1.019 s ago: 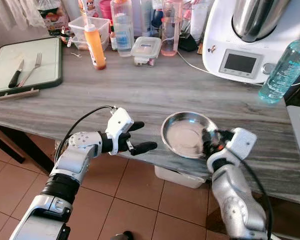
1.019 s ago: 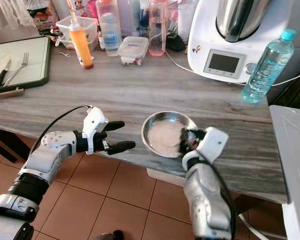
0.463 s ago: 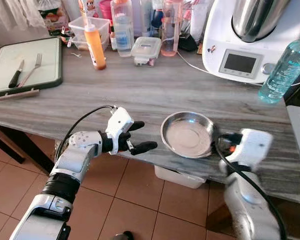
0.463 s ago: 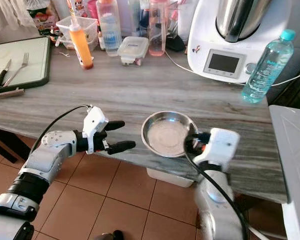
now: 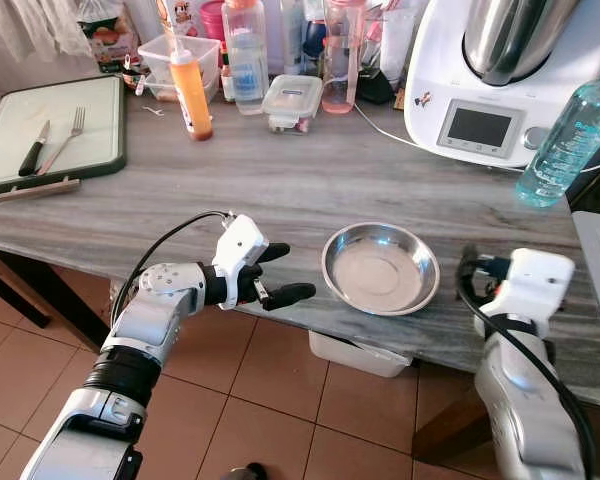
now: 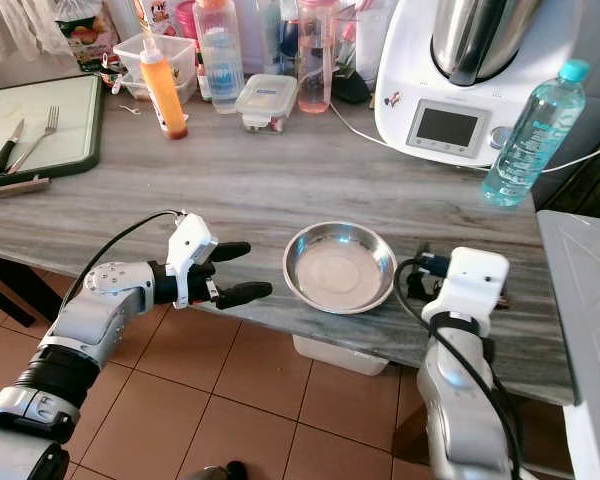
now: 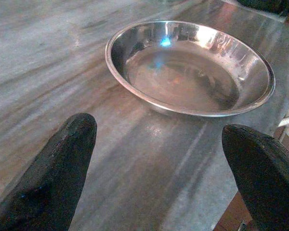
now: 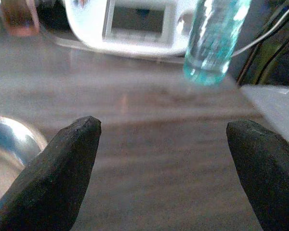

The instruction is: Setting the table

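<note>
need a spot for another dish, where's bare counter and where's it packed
Bare counter runs between the steel bowl and the orange sauce bottle, and left of the bowl toward the green board holding knife and fork. A smaller patch lies between bowl and water bottle. The back edge is crowded with containers and the white appliance.

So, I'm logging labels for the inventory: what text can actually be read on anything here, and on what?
No text can be read.
Kitchen machine: its screen is blank.
Orange sauce bottle: no label text shows.
Water bottle: no label text shows.
Lidded container: dark label, too small to read.
Packets at the back: printing too blurred to read.
</note>
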Tool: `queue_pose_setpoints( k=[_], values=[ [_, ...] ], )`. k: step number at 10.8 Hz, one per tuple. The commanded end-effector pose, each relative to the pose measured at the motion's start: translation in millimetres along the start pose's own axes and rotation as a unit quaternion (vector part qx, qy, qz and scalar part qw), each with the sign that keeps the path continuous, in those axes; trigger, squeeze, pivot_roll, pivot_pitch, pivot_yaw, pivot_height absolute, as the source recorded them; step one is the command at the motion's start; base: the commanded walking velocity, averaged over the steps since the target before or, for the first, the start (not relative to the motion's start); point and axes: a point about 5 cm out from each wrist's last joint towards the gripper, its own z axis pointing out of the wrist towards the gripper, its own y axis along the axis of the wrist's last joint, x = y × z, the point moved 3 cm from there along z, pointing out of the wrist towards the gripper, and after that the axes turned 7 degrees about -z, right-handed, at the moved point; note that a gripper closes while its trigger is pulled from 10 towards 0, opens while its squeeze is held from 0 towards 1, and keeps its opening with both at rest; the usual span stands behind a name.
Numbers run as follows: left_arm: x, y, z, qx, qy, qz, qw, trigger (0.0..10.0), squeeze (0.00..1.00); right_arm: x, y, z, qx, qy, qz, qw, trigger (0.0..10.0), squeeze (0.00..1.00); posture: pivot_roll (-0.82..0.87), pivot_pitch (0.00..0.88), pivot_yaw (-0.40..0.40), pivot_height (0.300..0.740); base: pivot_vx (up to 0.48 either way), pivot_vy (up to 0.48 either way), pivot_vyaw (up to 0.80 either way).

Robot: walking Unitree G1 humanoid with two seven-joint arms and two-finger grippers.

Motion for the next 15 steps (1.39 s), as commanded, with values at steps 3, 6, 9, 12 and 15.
queue_pose_setpoints(
  k=[3,6,9,12,15],
  values=[
    [4.4,4,-12.1,0.01,0.007,0.012,1.0,10.0,0.0,-13.8,-5,16.6,0.018,-0.01,-0.016,1.0,10.0,1.0,0.14,0.155,0.034,0.74,0.0,0.0,0.0],
    [7.5,2,-20.7,0.016,0.018,0.013,1.0,10.0,0.0,-9.7,-17,19.8,0.045,0.004,0.002,0.999,10.0,1.0,0.17,0.164,0.03,0.74,0.0,0.0,0.0],
    [8.3,4,-23.6,0.018,0.021,0.013,1.0,10.0,0.0,13.6,-23,18.3,0.06,0.052,0.029,0.996,10.0,1.0,0.17,0.17,0.032,0.74,0.0,0.0,0.0],
    [8.6,4,-24.6,0.019,0.022,0.013,0.999,10.0,0.0,29.8,-22,16.9,0.06,0.083,0.036,0.994,10.0,1.0,0.18,0.172,0.031,0.74,0.0,0.0,0.0],
    [9.3,5,-25.9,0.019,0.025,0.013,0.999,10.0,0.0,42.9,-22,15.2,0.062,0.101,0.046,0.992,10.0,1.0,0.18,0.165,0.033,0.74,0.0,0.0,0.0]
  ],
)
